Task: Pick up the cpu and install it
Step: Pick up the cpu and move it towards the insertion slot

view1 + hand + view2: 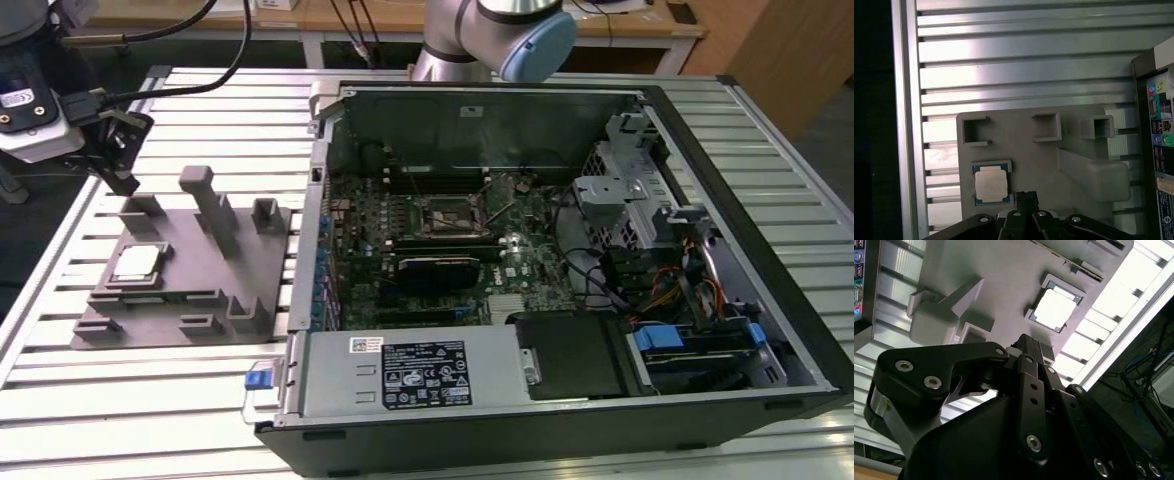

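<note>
End effector [128, 183] hangs over the grey fixture plate [174, 290], at the exterior view's left of the bench [134, 400]. In both wrist views my fingers come together into one narrow dark tip [1026, 196], with nothing gripped between them. The tip is off the plate and not touching anything.

The cpu [138, 262] lies flat in a shallow square seat on the fixture plate, silvery top facing up, blue-green rim showing along its edges. In the first wrist view the cpu [990, 183] sits just beside my fingertip line, not under it. In the second wrist view the cpu [1055, 309] is beyond my tip [1023, 340], bright against the plate [1004, 280].

Upright posts [207, 205] stand on the plate, behind and beside the cpu.

An open computer case [747, 230] lies on its side at the exterior view's right of the plate, nearly touching it. Motherboard is exposed inside, with the dark square socket [445, 212] near its middle, well apart from the cpu.
</note>
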`<action>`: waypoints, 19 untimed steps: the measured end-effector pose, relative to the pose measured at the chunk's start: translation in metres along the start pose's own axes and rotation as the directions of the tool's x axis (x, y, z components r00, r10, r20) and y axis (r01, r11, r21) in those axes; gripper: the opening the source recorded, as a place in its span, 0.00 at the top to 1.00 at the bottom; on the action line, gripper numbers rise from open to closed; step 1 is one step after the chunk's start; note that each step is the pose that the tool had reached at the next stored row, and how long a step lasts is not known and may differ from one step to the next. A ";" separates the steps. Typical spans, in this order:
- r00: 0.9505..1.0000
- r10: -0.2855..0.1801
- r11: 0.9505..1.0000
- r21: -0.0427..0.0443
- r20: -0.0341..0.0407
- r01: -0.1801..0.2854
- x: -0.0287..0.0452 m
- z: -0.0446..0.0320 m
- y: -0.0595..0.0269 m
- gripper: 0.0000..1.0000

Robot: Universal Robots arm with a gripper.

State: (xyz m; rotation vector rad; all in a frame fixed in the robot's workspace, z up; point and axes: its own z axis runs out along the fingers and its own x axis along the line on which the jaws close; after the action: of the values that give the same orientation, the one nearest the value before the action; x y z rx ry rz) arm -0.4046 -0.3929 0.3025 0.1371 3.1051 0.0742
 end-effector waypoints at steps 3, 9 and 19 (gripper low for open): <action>1.000 0.000 1.000 0.000 0.000 0.000 0.0017 0.0026 -0.0003 0.89; 1.000 0.000 1.000 0.000 0.000 0.000 0.0054 0.0090 -0.0009 0.89; 1.000 0.000 1.000 0.001 0.000 0.000 0.0144 0.0201 -0.0022 0.89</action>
State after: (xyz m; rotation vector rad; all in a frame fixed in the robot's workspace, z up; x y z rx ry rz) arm -0.4184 -0.3929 0.2818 0.1376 3.1052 0.0734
